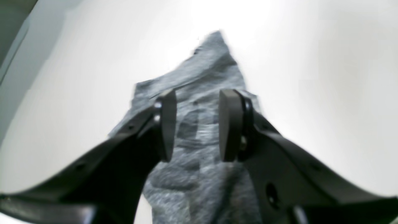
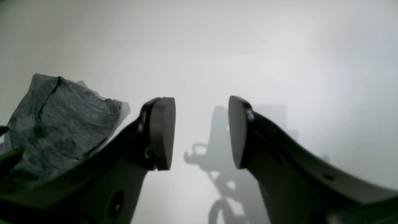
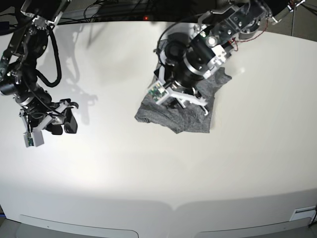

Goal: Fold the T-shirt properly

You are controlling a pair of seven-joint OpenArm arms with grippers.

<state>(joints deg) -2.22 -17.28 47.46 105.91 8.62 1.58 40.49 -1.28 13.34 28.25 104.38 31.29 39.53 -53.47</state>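
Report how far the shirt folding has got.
Done: the T-shirt already lies as a compact grey bundle on the table. In hand: the left gripper hovers open above it, holding nothing. The right gripper waits open, aside. Left: flattening its rumpled, uneven edges.

Big smooth glossy white table (image 3: 148, 173) w/ rounded front edge fills nearly the whole base view, bright overhead light making a soft glare patch in the middle & soft faint shadows (image 3: 84, 101) on the surface at left. Behind the far edge it's dark, w/ a tangle of black cables (image 3: 119, 7) & one tiny red light (image 3: 145, 18); along the near edge sit pale grey panels (image 3: 79, 229) w/ rounded corners. Both wrist views show the same plain white top, washed out by glare in places, plus a dim grey strip (image 1: 12, 28) at the left wrist view's upper left.
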